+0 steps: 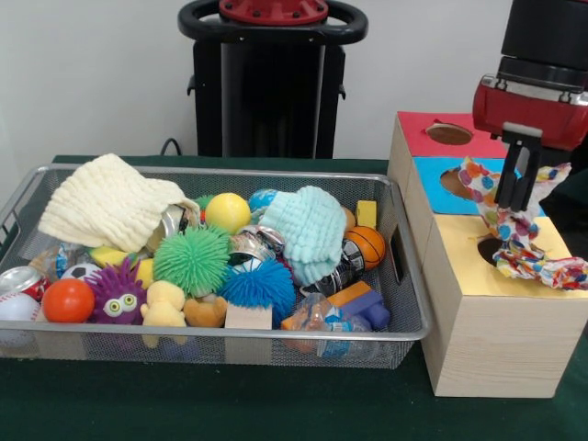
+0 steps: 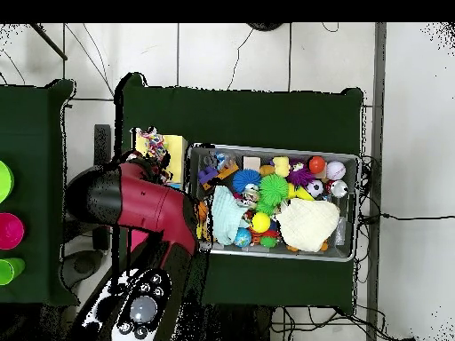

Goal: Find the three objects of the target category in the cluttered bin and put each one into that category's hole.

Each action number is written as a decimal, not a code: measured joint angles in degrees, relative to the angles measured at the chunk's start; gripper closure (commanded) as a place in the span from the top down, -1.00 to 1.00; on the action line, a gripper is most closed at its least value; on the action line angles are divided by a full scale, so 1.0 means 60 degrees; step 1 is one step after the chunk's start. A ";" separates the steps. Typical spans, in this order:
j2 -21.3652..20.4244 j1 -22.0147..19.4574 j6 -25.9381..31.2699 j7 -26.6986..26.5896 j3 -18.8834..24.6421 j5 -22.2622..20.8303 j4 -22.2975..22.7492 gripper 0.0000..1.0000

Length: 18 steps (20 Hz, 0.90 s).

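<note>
Now | gripper [image 1: 516,188] clamps dotted wrapper [image 1: 514,234] | over yellow hole [image 1: 489,250]

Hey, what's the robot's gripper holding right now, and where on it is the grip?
The gripper is shut on a crinkly, dotted plastic wrapper, pinching its upper middle. The rest hangs down over the yellow-topped box.

a lab: pedestal robot arm [image 2: 142,209], green-clothed table [image 1: 276,404], loose cables [image 2: 391,218].
</note>
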 measured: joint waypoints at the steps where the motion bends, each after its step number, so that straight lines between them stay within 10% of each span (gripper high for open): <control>1: 0.0013 0.0000 0.0000 0.0000 0.0000 0.0000 0.0000 -1.00; 18: 0.0034 -0.0019 -0.0087 0.0000 0.0065 0.0092 0.0040 -1.00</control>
